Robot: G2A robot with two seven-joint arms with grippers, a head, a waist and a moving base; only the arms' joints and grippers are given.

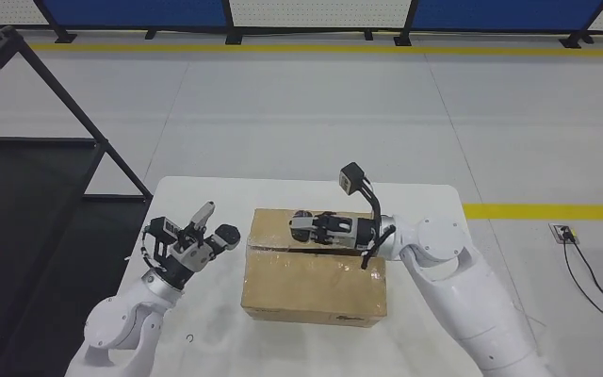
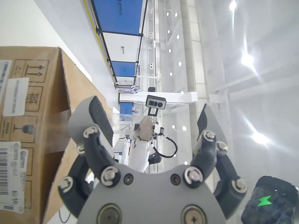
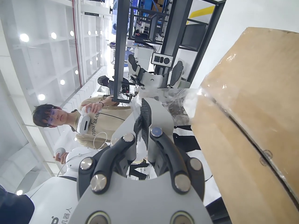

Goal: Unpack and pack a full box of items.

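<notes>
As tape (image 3: 174,99) on the stiff box (image 1: 316,287) seems thin and tearable, we grip its loose end in the closed right gripper (image 3: 143,108); left gripper (image 2: 149,108) gapes empty.

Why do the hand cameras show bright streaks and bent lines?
Left wrist view: ceiling lamps flare into streaks past the left gripper. Right wrist view: the wide lens bows the wall grid; tape glints by the box. Top view: even light.

- A white table (image 1: 415,203) with rounded corners stands on a pale floor.
- A black metal frame (image 1: 94,155) stands near one end of the table.
- Blue panels (image 1: 132,11) stand behind a yellow floor line (image 1: 283,47).
- A floor socket (image 1: 563,232) lies well apart from the table.
</notes>
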